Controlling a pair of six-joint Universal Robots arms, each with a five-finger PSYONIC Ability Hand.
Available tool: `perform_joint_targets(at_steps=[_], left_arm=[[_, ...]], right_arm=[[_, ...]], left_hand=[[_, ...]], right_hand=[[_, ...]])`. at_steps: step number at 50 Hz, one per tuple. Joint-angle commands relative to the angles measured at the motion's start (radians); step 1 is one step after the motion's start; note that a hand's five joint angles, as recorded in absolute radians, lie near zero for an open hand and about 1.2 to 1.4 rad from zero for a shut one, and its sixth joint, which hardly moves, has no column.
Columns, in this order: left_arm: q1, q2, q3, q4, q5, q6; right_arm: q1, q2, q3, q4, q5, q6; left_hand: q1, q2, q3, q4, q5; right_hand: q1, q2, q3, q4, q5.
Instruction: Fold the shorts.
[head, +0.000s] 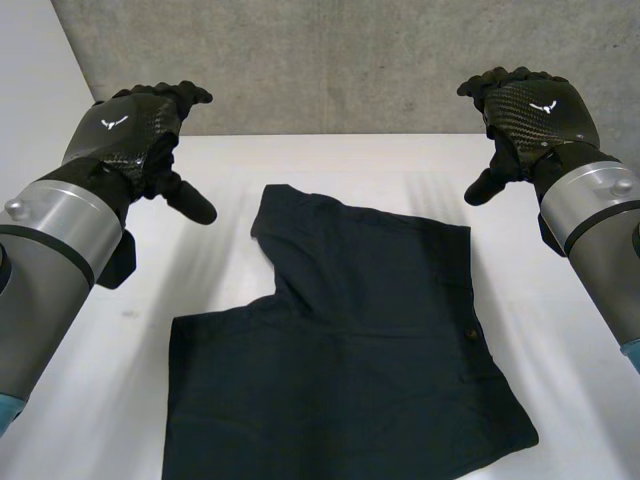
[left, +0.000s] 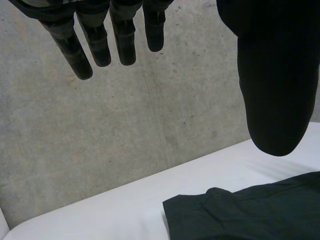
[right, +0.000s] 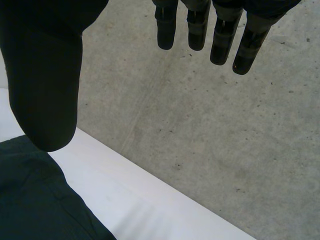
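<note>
Aloft, left robot hand (head: 125, 125) and right robot hand (head: 540, 110) released; shorts (head: 340, 340) cut off at near edge.

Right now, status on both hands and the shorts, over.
Left hand open, held above the table. Right hand open, same. Shorts spread flat, unfolded, neither hand touching. Nothing lying on them.
</note>
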Motion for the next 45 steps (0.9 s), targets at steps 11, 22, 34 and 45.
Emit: perform_joint_targets(at_steps=[11, 22, 34, 45], left_arm=[[-0.024, 0.011, -0.101, -0.136, 0.044, 0.128], [-0.079, 0.010, -0.295, -0.170, 0.055, 0.210], [-0.084, 0.008, -0.483, -0.142, 0.057, 0.266], [-0.085, 0.005, -0.570, -0.041, 0.057, 0.302]], right_arm=[[-0.018, 0.001, -0.009, 0.224, -0.216, -0.131], [-0.173, 0.001, 0.144, 0.449, -0.363, -0.488], [-0.311, 0.000, 0.426, 0.411, -0.487, -0.664], [-0.393, -0.002, 0.575, 0.357, -0.604, -0.738]], left_hand=[[0.273, 0.168, 0.266, 0.276, 0.271], [0.285, 0.180, 0.278, 0.288, 0.282], [0.308, 0.203, 0.301, 0.312, 0.306], [0.308, 0.203, 0.301, 0.312, 0.306]], right_hand=[[0.092, 0.074, 0.082, 0.061, -0.043], [0.145, 0.127, 0.135, 0.114, 0.010], [0.304, 0.286, 0.293, 0.272, 0.168], [0.354, 0.336, 0.343, 0.322, 0.218]])
